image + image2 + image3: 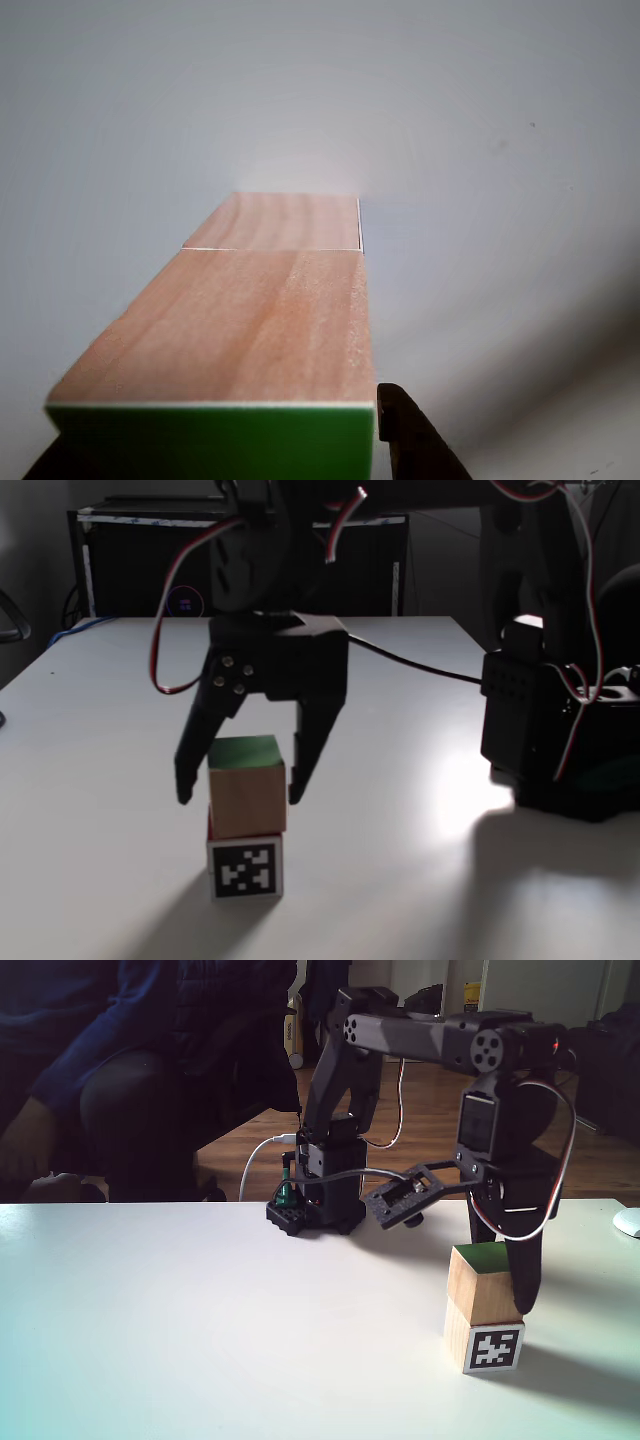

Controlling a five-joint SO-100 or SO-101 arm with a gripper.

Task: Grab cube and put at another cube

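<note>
Wooden, green-topped cube [246, 785] sits stacked on the marker-faced wooden cube [246, 868]; light, rigid, smooth-sided, best pinched across flat sides. Gripper [240, 788] straddles it, jaws spread.

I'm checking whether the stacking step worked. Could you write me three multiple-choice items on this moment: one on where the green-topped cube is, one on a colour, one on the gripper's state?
1. Where is the cube?
A. On top of another cube
B. Beside it on the table
C. Lifted clear of it

2. What colour is the upper cube's top face?
A. Red
B. Green
C. Yellow

3. How does the gripper stand?
A. Shut on the cube
B. Open, fingers either side of the cube
C. Far from both cubes

Answers:
1 A: both fixed views show it resting on the cube with the black-and-white marker.
2 B: the top face is green in both fixed views.
3 B: in a fixed view there are gaps between each finger and the cube's sides.
</note>
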